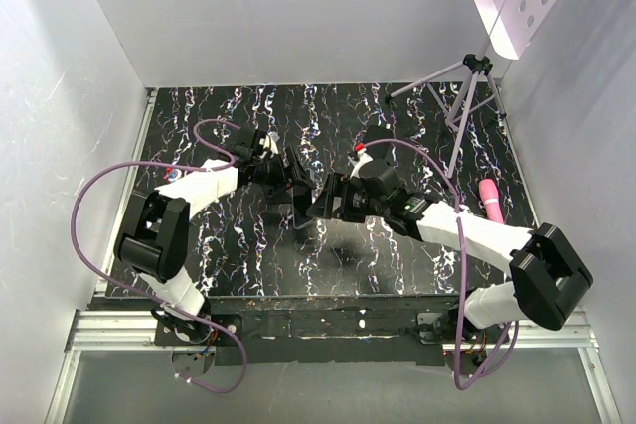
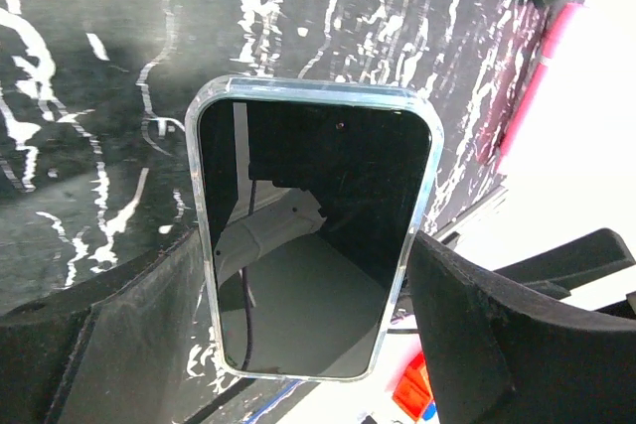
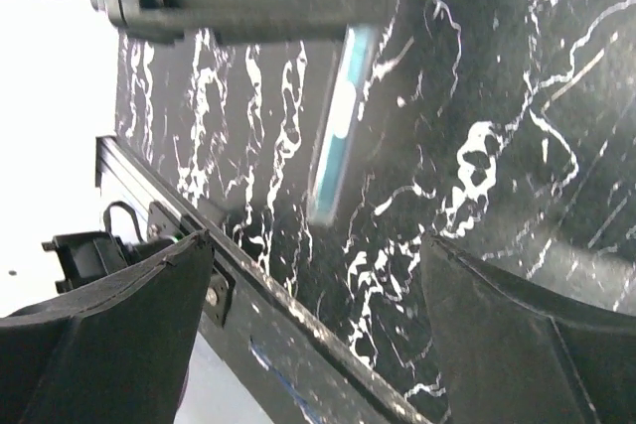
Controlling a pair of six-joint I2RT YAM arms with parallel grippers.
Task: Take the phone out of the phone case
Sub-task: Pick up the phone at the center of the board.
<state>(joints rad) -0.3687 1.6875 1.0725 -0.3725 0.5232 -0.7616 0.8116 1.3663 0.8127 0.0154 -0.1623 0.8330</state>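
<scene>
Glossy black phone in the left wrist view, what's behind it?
Black white-veined marble tabletop shows above and left of the glossy black-screened phone; the patch directly behind it, and the phone's back, are covered.

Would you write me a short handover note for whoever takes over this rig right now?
Left gripper: closed on the side edges of the phone case, holding it above the table, screen toward its wrist camera.
Right gripper: open and empty, facing the case edge-on, not touching it.
Phone: seated in the case, with a pale rim all around it.
Done: cased phone picked up.
Left: get the phone out of the case.
</scene>
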